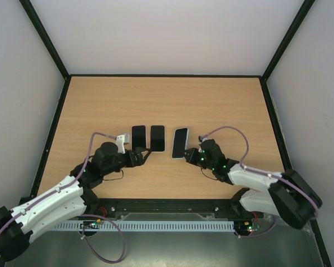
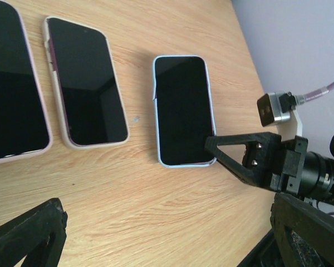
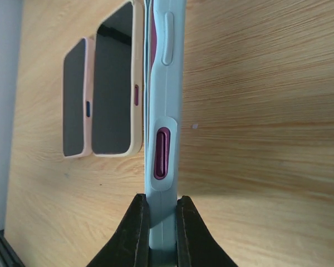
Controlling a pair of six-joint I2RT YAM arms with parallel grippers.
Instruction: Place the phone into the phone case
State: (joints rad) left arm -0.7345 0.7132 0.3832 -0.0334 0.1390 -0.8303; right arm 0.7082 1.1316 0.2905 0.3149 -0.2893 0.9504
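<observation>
at mid-desk (image 1: 222, 105), right of two other cased handsets (image 1: 157, 138): one phone (image 2: 181, 108), screen up inside the pale blue phone case (image 3: 164, 83). right tool (image 1: 190, 154) clenched across the case's near end, we judged to move it with the phone inside. left tool (image 1: 140, 154) released, jaws wide, grasping nothing, just short of the handsets. right wrist view alone showed the case's side, a maroon button in its cutout; left wrist and top external views both showed the screen.

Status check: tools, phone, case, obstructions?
Left tool open, holding nothing. Right tool shut on blue case, phone inside. Two other cased phones beside it, apart.
</observation>
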